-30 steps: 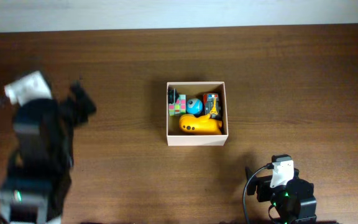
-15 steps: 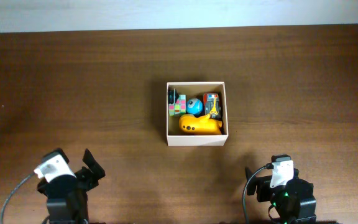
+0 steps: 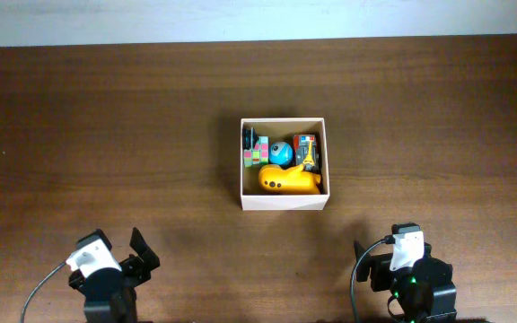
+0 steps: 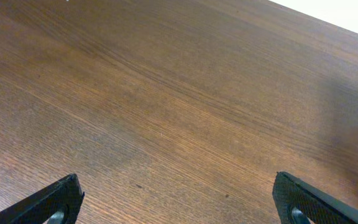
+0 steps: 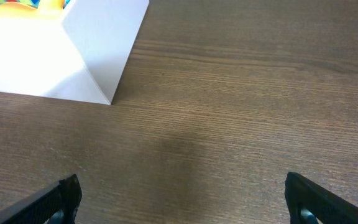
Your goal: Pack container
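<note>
The container (image 3: 284, 203), a square white cardboard box, sits at the table's middle. It holds a yellow toy (image 3: 289, 181), a blue ball (image 3: 281, 152), a pink-green cube (image 3: 255, 154) and a small orange toy (image 3: 305, 147). Its white wall and corner show at the top left of the right wrist view (image 5: 67, 56). My left gripper (image 3: 139, 251) is open and empty at the front left, over bare wood (image 4: 176, 202). My right gripper (image 3: 371, 260) is open and empty at the front right, short of the box (image 5: 179, 202).
The wooden table (image 3: 106, 135) spreads around the box. A pale strip (image 3: 258, 18) runs along its far edge. The arm bases (image 3: 411, 287) stand at the front edge.
My left arm has swung back from the left side of the table to the front left edge and drawn in. The right arm and the box have not moved.
</note>
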{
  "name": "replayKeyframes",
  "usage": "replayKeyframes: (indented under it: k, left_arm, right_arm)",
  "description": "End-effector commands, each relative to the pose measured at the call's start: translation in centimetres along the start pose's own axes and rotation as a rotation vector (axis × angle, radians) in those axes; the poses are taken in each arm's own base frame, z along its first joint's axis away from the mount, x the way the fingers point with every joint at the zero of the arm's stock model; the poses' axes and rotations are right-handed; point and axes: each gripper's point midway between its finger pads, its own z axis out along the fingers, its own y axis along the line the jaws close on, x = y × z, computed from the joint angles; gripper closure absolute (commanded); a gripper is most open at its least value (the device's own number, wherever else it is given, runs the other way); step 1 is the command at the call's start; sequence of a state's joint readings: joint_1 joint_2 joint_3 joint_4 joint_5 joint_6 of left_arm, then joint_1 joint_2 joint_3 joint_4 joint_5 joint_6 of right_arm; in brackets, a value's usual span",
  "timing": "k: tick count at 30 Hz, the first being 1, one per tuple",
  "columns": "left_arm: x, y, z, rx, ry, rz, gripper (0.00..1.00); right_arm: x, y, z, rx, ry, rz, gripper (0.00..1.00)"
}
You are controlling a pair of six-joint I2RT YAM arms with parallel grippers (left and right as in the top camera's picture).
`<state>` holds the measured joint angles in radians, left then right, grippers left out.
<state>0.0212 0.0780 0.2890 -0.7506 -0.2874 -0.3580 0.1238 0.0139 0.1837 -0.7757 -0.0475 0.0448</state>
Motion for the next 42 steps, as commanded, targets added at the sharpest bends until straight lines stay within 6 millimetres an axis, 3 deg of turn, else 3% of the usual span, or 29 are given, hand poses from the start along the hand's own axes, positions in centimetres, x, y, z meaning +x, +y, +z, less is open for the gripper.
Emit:
replayKeyframes:
  k: [1,11,42]
  left_arm:
    - [0.9,0.2,0.5,0.004,-0.002,0.01,0.01]
    - [2.6,0.5,1.3,-0.007,0.026,0.02,0.01]
    - [2.6,0.5,1.3,-0.006,0.026,0.02,0.01]
  right_arm:
    - [-0.1,0.0,0.0,0.0,-0.011,0.003,0.01]
    - [-0.1,0.0,0.0,0.0,-0.011,0.003,0.01]
    - [-0.1,0.0,0.0,0.0,-0.011,0.003,0.01]
